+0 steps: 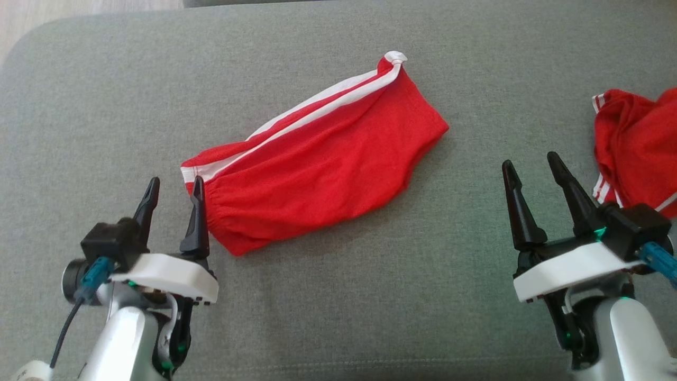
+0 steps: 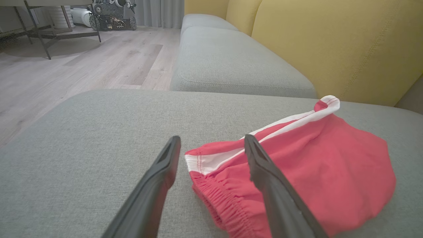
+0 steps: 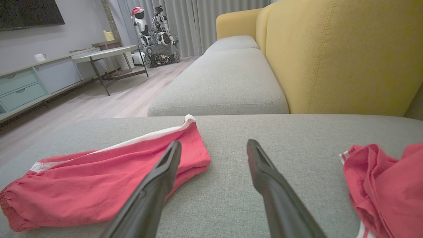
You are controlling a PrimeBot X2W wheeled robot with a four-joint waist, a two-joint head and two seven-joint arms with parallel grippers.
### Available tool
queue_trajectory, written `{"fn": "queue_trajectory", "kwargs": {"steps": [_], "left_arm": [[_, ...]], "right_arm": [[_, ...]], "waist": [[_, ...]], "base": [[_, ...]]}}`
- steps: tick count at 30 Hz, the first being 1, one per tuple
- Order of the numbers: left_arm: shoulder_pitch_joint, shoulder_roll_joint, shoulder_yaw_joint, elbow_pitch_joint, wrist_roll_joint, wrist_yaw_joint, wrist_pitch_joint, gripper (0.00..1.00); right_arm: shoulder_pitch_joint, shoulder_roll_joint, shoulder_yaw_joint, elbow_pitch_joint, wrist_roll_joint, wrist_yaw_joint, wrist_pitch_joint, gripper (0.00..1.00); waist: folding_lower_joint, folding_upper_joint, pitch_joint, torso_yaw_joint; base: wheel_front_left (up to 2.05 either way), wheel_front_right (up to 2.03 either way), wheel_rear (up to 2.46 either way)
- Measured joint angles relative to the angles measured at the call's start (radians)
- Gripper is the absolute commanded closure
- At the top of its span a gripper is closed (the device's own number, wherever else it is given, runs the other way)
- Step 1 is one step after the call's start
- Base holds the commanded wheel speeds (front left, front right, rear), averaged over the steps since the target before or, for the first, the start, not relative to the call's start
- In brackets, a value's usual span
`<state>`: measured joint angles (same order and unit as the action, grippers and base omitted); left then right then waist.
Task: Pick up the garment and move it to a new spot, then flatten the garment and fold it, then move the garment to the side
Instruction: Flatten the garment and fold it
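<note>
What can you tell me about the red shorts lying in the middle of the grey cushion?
The red shorts look like thin sports mesh, with two white side stripes and a gathered elastic waistband. They appear folded in half, leg on leg, lying fairly flat and slanted across the grey sofa cushion, waistband toward the robot's left, leg hems farther away. The open left tool stands beside the waistband corner; whether it touches is unclear.

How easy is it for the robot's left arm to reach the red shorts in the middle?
Probably easy, yes. The left gripper is open, right beside the waistband end of the red shorts on the grey cushion, and nothing lies between them.
</note>
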<state>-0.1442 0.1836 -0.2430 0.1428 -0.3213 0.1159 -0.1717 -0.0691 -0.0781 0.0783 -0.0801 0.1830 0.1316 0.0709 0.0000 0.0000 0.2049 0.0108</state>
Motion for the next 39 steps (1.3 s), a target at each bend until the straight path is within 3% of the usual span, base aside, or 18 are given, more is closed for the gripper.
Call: {"fn": "queue_trajectory", "kwargs": {"steps": [8, 12, 23, 29, 33, 34, 35, 39], "left_arm": [[-0.002, 0.0, -0.005, -0.007, -0.006, 0.004, 0.0, 0.0], [-0.011, -0.001, -0.013, -0.01, -0.006, 0.004, -0.003, 0.0], [-0.123, -0.044, -0.071, 0.022, -0.006, -0.021, -0.034, 0.0], [-0.134, -0.064, -0.078, 0.057, -0.006, -0.03, -0.055, 0.0], [-0.137, -0.066, -0.077, 0.069, -0.006, -0.036, -0.061, 0.0], [-0.138, -0.067, -0.077, 0.073, -0.006, -0.038, -0.065, 0.0], [-0.139, -0.068, -0.077, 0.077, -0.006, -0.038, -0.068, 0.0], [-0.143, -0.067, -0.075, 0.081, -0.006, -0.037, -0.069, 0.0]], "right_arm": [[-0.007, 0.0, -0.015, 0.005, 0.0, 0.0, 0.02, 0.0], [-0.073, -0.016, -0.018, 0.076, 0.003, 0.0, 0.037, 0.0], [-0.432, -0.069, 0.055, 0.491, 0.022, 0.0, 0.06, 0.0], [-0.497, -0.067, 0.065, 0.726, 0.028, 0.0, 0.057, 0.0], [-0.535, -0.065, 0.064, 0.781, 0.036, 0.0, 0.057, 0.0], [-0.551, -0.062, 0.065, 0.798, 0.04, 0.0, 0.058, 0.13], [-0.564, -0.058, 0.067, 0.813, 0.054, 0.0, 0.063, 0.96], [-0.574, -0.051, 0.092, 0.836, 0.103, 0.0, 0.069, 1.0]], "waist": [[0.0, 0.0, 0.014, 0.012], [0.0, 0.0, 0.035, 0.031], [0.0, 0.0, 0.109, 0.128], [0.0, 0.0, 0.129, 0.179], [0.0, 0.0, 0.135, 0.187], [0.0, 0.0, 0.135, 0.187], [0.0, 0.0, 0.135, 0.186], [0.0, 0.0, 0.131, 0.172]], "base": [[0.0, 0.0, 0.0], [0.0, 0.0, 0.0], [0.0, 0.0, 0.0], [0.0, 0.0, 0.0], [0.0, 0.0, 0.0], [0.0, 0.0, 0.0], [0.0, 0.0, 0.0], [0.0, 0.0, 0.0]]}}
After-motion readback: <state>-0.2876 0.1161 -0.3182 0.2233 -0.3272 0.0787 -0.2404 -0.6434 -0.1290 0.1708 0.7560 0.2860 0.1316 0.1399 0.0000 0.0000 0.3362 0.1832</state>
